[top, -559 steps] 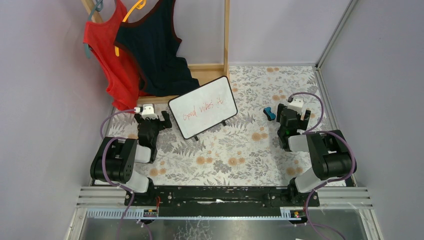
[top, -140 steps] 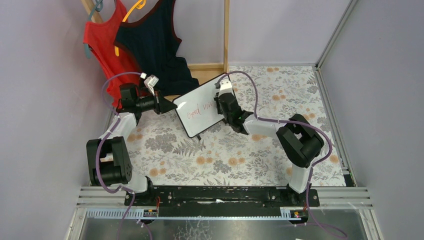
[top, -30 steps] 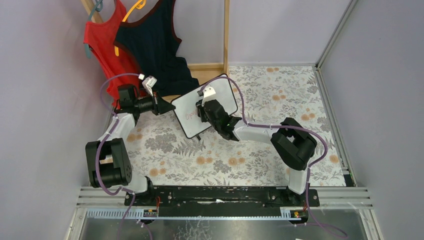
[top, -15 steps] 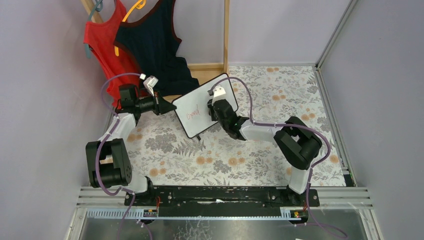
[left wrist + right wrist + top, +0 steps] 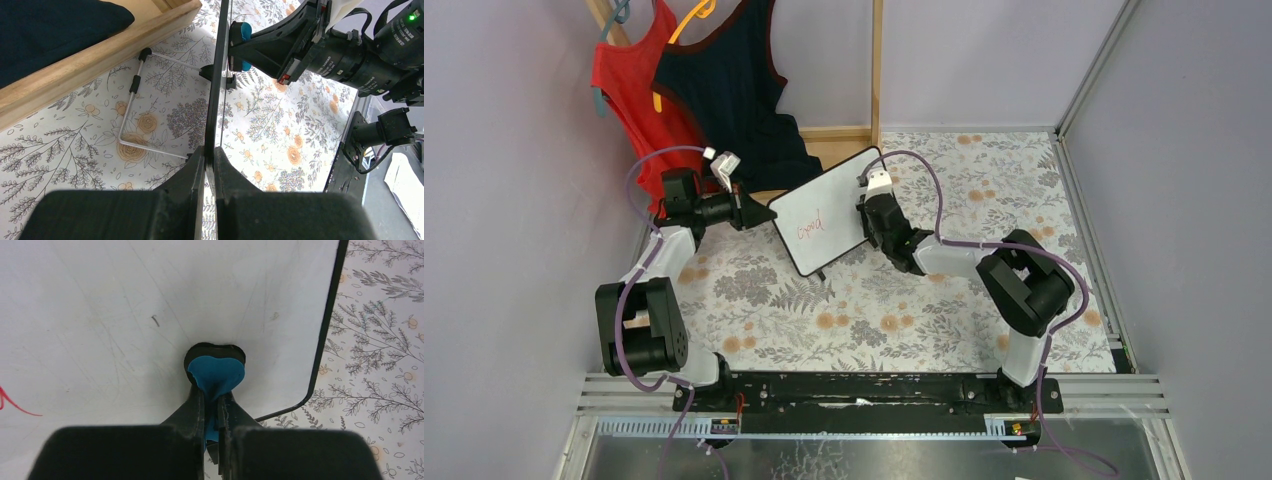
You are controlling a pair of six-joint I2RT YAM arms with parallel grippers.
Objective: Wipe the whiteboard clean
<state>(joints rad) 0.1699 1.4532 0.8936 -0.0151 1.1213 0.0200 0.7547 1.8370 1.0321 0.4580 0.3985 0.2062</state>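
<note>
The whiteboard (image 5: 836, 193) stands tilted on its wire stand (image 5: 132, 97) on the floral cloth. Red writing (image 5: 809, 224) shows on its left half; the right half is wiped white. My left gripper (image 5: 759, 212) is shut on the board's left edge, which the left wrist view shows edge-on (image 5: 215, 85) between the fingertips (image 5: 209, 152). My right gripper (image 5: 212, 402) is shut on a blue eraser (image 5: 216, 371), pressed against the board (image 5: 125, 315) near its right corner. The same eraser (image 5: 244, 31) shows in the left wrist view.
A wooden rack (image 5: 876, 70) stands behind the board, with a red top (image 5: 639, 120) and a dark top (image 5: 734, 90) hanging from it. Its base beam (image 5: 100, 55) lies close behind the wire stand. Grey walls close in left, back and right.
My right gripper has slid the eraser from the board's middle to its right side. Only the left word of the writing remains. The left arm has held still.
</note>
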